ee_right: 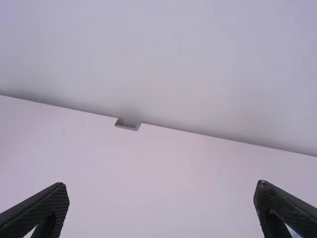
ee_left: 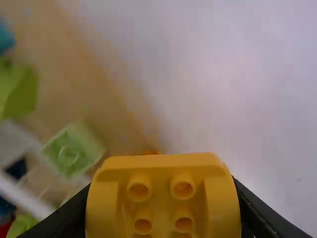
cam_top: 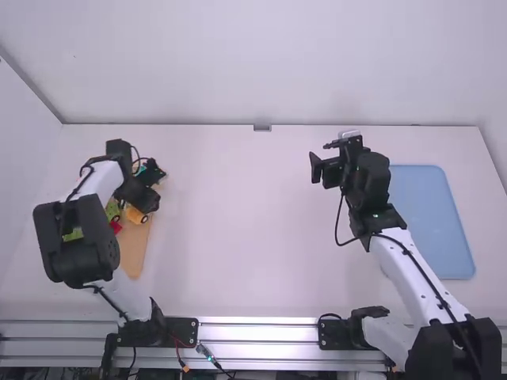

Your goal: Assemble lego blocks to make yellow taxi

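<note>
Our left gripper [cam_top: 149, 197] has its jaws closed on the yellow block [ee_left: 161, 198], studs showing between them, near the wooden board [cam_top: 136, 253]. Our right gripper [cam_top: 320, 157] holds its jaws wide, well apart from the block, above the counter [cam_top: 238, 237].

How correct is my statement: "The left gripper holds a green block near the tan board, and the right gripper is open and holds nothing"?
Not quite: the left gripper holds a yellow block, not a green one, as the left wrist view shows. It is near the tan board, and the right gripper is open and holds nothing.
</note>
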